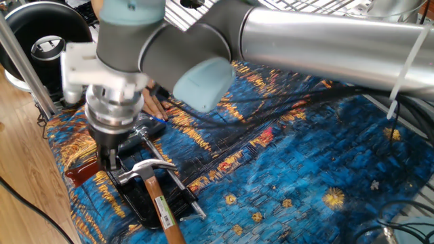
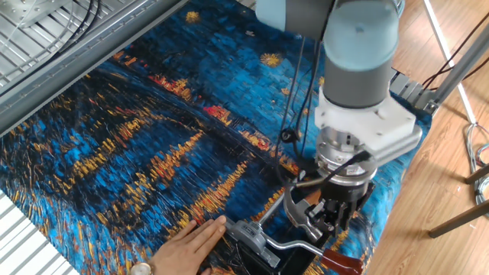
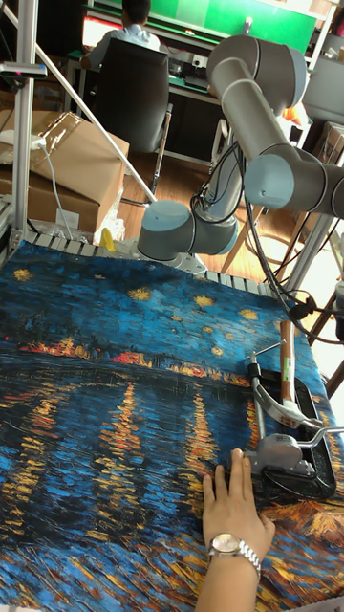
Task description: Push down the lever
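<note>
One fixed view: the hand (image 1: 110,161) hangs just left of the hammer (image 1: 152,192)'s steel head; whether its fingers are parted cannot be told. The lever (image 1: 84,172), dark-red end showing, lies left of the hammer at the surface (image 1: 305,169)'s left edge.

The other fixed view: the hand (image 2: 330,221) sits directly above the lever (image 2: 341,261)'s red end. A person's palm (image 2: 187,243) rests left of the hammer head.

Tall fixed view: the hammer (image 3: 284,382) lies right of the palm (image 3: 232,505); the robot's hand is not seen.

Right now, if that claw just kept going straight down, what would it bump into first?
Probably the lever: its dark-red end lies just under the gripper, with the hammer close beside. Depth is hard to judge.
</note>
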### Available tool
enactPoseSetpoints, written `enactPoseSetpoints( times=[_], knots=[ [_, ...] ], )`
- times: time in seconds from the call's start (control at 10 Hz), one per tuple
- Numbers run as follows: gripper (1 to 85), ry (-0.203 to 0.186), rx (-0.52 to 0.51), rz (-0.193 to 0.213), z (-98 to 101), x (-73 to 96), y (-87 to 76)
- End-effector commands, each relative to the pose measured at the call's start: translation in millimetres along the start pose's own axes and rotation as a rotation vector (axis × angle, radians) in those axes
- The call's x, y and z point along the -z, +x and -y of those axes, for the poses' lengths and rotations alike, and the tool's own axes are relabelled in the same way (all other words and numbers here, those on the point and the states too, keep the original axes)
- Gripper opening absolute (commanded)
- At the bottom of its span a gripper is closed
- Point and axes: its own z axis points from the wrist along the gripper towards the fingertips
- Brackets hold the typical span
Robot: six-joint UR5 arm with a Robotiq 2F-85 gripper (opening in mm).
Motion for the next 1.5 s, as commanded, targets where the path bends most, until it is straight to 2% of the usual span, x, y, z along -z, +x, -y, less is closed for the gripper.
enactPoseSetpoints(
  times=[0.0,0.2,0.3,0.4,0.5,0.6,0.7,0.8,0.9,1.0,1.1,1.2,1.4],
  knots=[
    [17.7,0.035,0.118,0.043,22.6,5.2,-12.1],
    [17.7,0.018,0.101,0.039,25.1,7.2,-7.9],
    [19.0,-0.010,0.098,0.030,18.2,7.9,-5.3],
    [20.3,-0.060,0.101,-0.006,5.6,8.2,4.7],
    [19.7,-0.097,0.134,-0.064,-2.8,9.5,20.6],
    [19.7,-0.131,0.179,-0.093,-10.5,11.1,29.5],
    [18.7,-0.148,0.191,-0.107,-14.3,12.0,33.4],
    [18.3,-0.127,0.189,-0.086,-9.5,10.8,27.6],
    [18.3,-0.069,0.170,-0.034,5.8,7.7,14.5],
    [18.3,-0.041,0.129,0.016,12.9,5.8,3.4],
    [18.3,-0.010,0.084,0.038,20.7,5.5,-1.7],
    [18.3,0.025,0.024,0.032,31.2,4.1,1.4],
    [19.0,-0.003,0.001,0.073,32.7,-5.9,-9.5]
  ],
)
